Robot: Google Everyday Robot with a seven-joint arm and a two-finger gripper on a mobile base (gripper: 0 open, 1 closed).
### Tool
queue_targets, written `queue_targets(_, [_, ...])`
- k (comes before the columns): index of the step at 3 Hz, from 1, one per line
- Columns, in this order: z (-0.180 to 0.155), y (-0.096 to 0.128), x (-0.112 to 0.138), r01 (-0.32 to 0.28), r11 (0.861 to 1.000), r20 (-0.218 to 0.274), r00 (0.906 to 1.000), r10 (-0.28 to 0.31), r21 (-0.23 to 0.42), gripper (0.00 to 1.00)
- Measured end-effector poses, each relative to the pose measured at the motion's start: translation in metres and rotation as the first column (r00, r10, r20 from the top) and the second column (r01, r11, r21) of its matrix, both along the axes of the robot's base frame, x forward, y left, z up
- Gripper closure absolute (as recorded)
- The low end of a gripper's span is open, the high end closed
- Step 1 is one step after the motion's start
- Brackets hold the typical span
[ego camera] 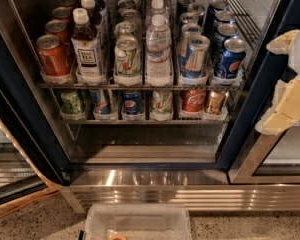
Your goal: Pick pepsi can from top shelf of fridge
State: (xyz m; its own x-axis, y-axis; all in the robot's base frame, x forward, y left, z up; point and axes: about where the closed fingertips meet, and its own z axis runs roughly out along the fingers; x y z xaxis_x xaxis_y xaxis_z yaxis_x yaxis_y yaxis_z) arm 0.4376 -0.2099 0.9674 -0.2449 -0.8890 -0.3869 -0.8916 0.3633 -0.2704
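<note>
Surface = top shelf (pixel 140 86). Front row, left to right: red can (pixel 52 56), tea bottle (pixel 86 49), green-logo can (pixel 127 59), water bottle (pixel 158 49), slim silver-blue can (pixel 195 58), pepsi can (pixel 230 59). The gripper (pixel 285 84) is at the right edge, off the surface.

fridge (pixel 20 114) front: open | pepsi can (pixel 229 60): slim can (pixel 195 58) beside | jaws: apart, far right
</note>
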Motion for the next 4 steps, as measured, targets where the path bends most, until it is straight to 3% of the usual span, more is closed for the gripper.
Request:
queue_targets(1, [-0.005,0.002,0.014,0.028,0.985,0.076,0.9962,-0.042,0.171,0.00])
queue_targets(2, [-0.007,0.001,0.027,0.038,0.946,0.123,0.9890,-0.081,0.320,0.00])
queue_targets(3, [-0.011,-0.003,0.042,0.056,0.905,0.137,0.9828,-0.124,0.423,0.00])
queue_targets(4, [-0.040,-0.008,0.063,0.105,0.863,0.104,0.9784,-0.179,0.495,0.00])
